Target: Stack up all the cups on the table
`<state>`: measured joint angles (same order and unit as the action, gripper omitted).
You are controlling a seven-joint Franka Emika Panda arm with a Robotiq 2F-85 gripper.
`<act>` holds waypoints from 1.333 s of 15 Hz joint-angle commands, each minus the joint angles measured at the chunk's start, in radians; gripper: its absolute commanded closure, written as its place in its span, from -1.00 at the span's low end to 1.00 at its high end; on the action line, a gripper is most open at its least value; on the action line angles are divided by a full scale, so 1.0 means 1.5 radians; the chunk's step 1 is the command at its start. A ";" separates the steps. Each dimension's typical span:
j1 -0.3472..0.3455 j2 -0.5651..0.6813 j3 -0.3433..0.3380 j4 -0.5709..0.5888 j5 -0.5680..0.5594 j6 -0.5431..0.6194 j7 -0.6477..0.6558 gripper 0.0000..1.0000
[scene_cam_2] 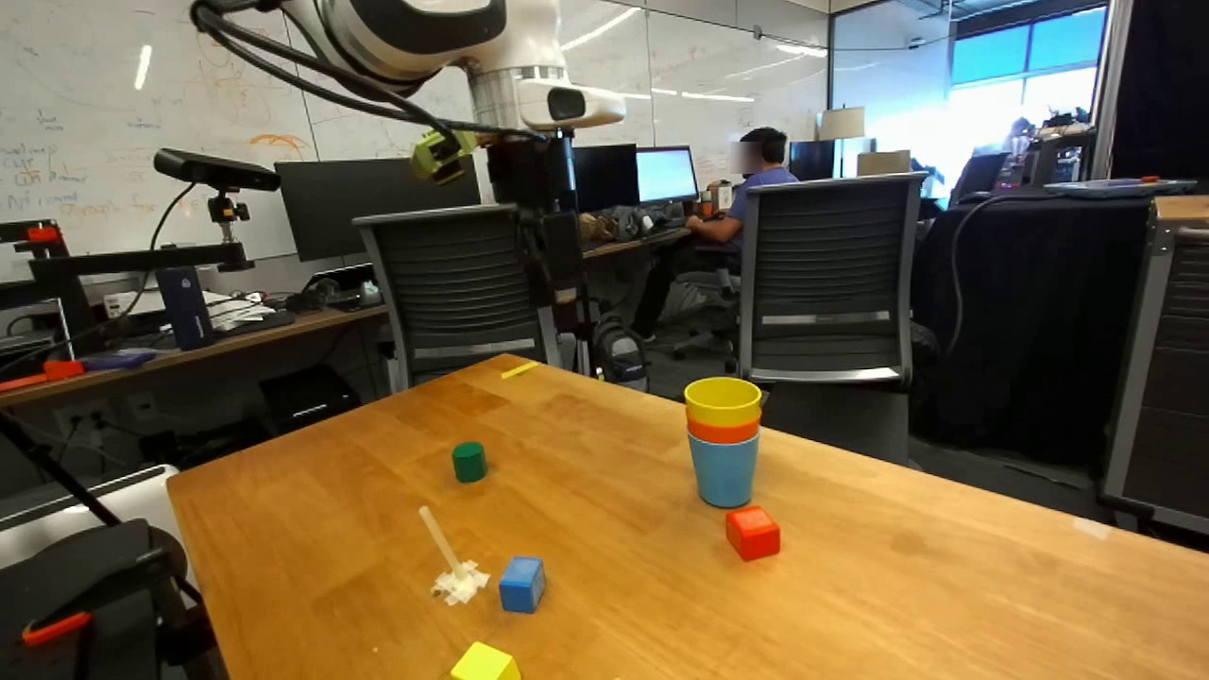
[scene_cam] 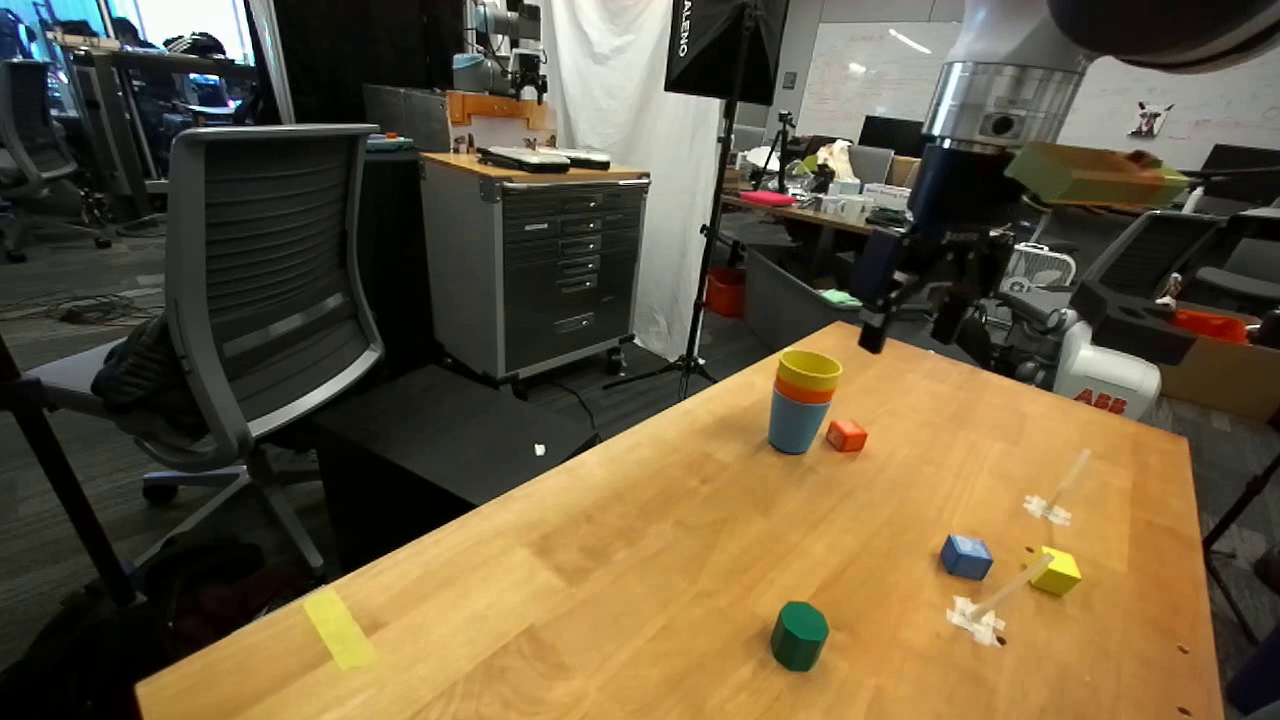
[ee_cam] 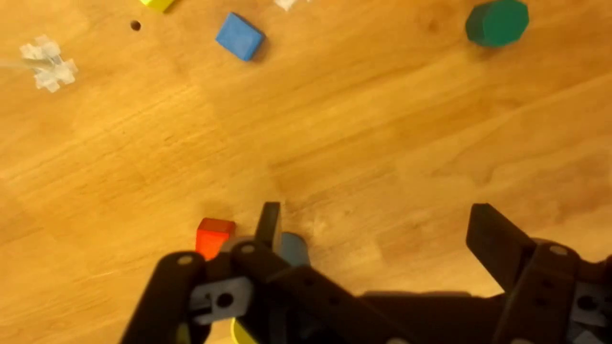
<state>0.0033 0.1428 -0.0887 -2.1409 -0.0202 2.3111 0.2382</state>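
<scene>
Standing upright in one nested stack on the light-wood table, with a round yellow plastic cup uppermost, a round orange-red plastic cup between and a tapered blue plastic cup at the base. Having a boxy red block just beside. Including, well apart, a boxy blue block, a yellow block near it and a many-sided dark-green block. Hovering above the table with a black two-fingered gripper, showing fingers wide apart.

in the wrist view, the gripper is partly hiding the blue cup, while the edges are cutting off the yellow cup and the yellow block.
</scene>
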 commanded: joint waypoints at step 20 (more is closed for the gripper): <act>-0.008 -0.155 0.024 -0.205 -0.026 0.057 -0.232 -1.00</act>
<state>0.0028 -0.0888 -0.0642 -2.4501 -0.0603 2.3986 -0.1090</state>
